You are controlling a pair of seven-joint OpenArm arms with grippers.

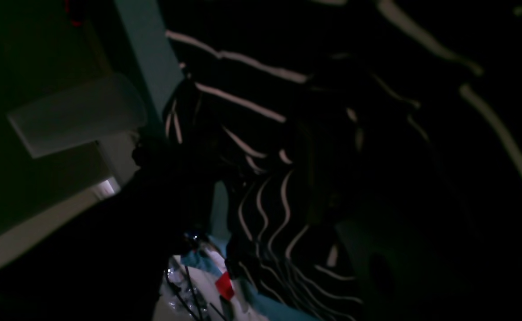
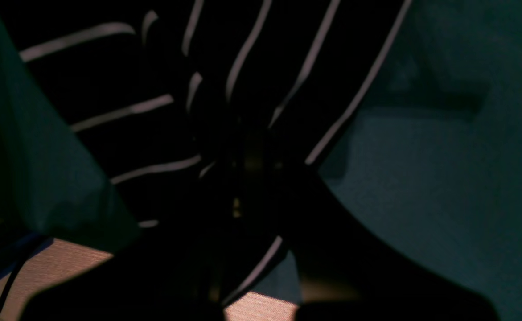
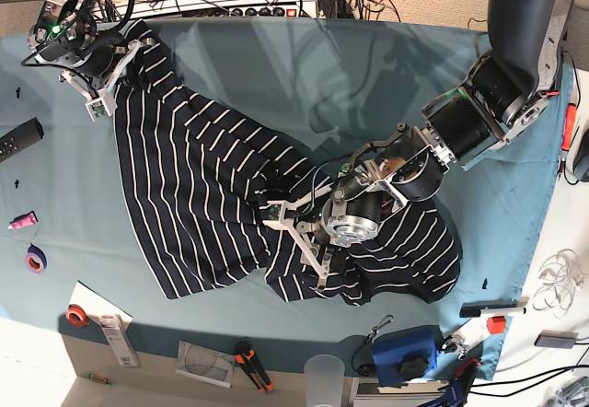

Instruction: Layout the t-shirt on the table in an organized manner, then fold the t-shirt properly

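The t-shirt point(image 3: 193, 186), dark navy with thin white stripes, lies crumpled across the teal table point(image 3: 368, 66), running from the far left corner to a bunched heap at the front right. My right gripper point(image 3: 97, 80) is at the far left and is shut on the t-shirt's upper corner; in the right wrist view striped fabric point(image 2: 162, 102) fills the space in front of the dark jaws. My left gripper point(image 3: 296, 241) stands open over the bunched middle, its white fingers point(image 3: 322, 264) spread across folds. The left wrist view shows dark, shadowed fingers over striped cloth point(image 1: 261, 209).
A black remote point(image 3: 18, 140), a pink marker point(image 3: 23, 220) and tape rolls point(image 3: 37, 260) lie along the left edge. At the front edge are a white box point(image 3: 120, 338), orange-handled pliers point(image 3: 250, 366), a clear cup point(image 3: 322, 370) and a blue device point(image 3: 405, 352). Cables crowd the far edge.
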